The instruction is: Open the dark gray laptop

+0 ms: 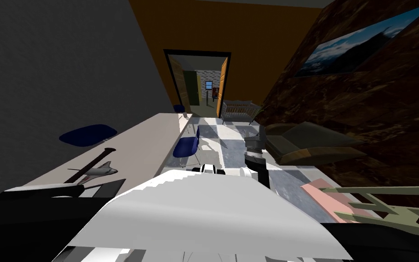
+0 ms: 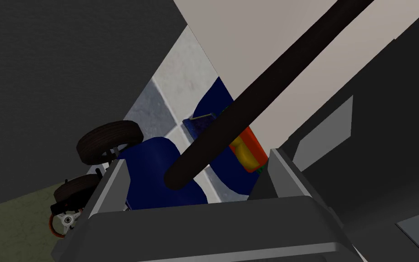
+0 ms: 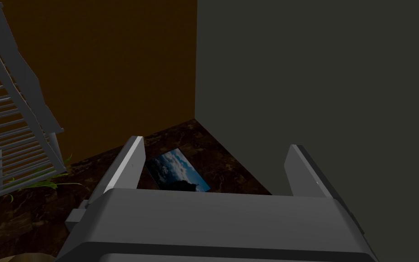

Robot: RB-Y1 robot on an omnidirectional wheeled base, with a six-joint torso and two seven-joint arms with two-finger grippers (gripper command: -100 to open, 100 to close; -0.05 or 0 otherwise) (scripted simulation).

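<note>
Beige desk (image 1: 136, 145) | dark gray laptop (image 1: 107, 187) beside black bat (image 1: 91, 165) | left jaws spread | right jaws spread

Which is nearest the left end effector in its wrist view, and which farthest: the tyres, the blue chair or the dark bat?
1. Dark bat: its end sits inside the open left end effector.
2. Blue chair: just behind the bat's end.
3. Tyres: beyond the chair, towards the dark wall.
</note>
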